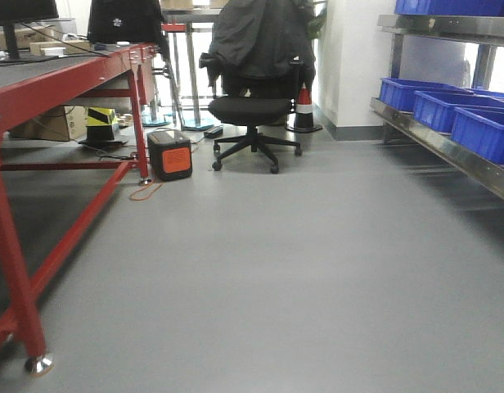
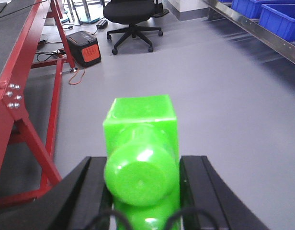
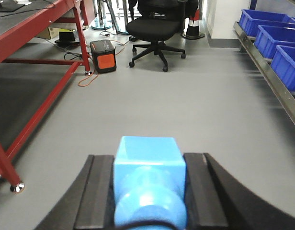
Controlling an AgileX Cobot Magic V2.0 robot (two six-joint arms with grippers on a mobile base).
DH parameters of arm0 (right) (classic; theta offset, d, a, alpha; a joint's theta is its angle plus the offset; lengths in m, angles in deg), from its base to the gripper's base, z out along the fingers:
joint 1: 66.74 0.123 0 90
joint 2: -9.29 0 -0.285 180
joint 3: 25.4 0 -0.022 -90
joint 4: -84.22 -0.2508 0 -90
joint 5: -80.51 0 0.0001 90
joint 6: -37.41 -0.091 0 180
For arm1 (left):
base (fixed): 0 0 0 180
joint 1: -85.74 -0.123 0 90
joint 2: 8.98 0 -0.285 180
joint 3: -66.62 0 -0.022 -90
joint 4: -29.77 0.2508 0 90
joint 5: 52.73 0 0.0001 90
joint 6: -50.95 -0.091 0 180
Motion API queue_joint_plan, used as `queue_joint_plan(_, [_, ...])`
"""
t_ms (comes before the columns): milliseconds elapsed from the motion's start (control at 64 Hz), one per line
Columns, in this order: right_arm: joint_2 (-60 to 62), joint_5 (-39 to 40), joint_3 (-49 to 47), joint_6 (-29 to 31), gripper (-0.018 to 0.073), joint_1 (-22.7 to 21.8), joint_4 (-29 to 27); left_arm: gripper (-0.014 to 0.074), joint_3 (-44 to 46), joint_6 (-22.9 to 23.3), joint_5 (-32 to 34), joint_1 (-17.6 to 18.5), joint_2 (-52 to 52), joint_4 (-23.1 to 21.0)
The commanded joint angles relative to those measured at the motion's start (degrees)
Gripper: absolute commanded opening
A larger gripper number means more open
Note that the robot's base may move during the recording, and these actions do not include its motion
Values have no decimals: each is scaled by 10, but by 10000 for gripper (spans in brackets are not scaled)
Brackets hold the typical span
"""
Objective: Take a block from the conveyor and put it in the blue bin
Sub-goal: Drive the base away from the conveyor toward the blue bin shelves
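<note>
A wide stretch of bare grey floor [image 1: 276, 270] is seen ahead, bounded on the left by the conveyor [image 1: 47, 65] with its red frame [image 1: 72, 82] and legs, and on the right by a steel shelf [image 1: 448, 151] on which the blue bins [image 1: 448, 110] are lined up. The far end is closed off by a black office chair [image 1: 252, 106], an orange-and-black box [image 1: 170, 154] beside the frame's leg, and a traffic cone [image 1: 304, 102] against the wall.

Neither arm is shown in the front view. In the left wrist view, the left fingers [image 2: 90, 191] are seen clenched on a green block [image 2: 140, 134], which is held above the floor, close to the conveyor's red frame. In the right wrist view, the right fingers [image 3: 97, 191] are seen clenched on a blue block [image 3: 150, 158], held over the middle of the floor, with the bins well apart on the right. An orange cable on the floor [image 3: 85, 79] is shown most clearly there.
</note>
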Motion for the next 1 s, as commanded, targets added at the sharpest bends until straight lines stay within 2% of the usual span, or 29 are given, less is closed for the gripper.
queue_joint_plan(0, [0,10,-5,1,-162,1,7,-111,1,3,11,4,0,-1])
queue_joint_plan(985, [0,10,-5,1,-162,1,7,-111,1,3,11,4,0,-1])
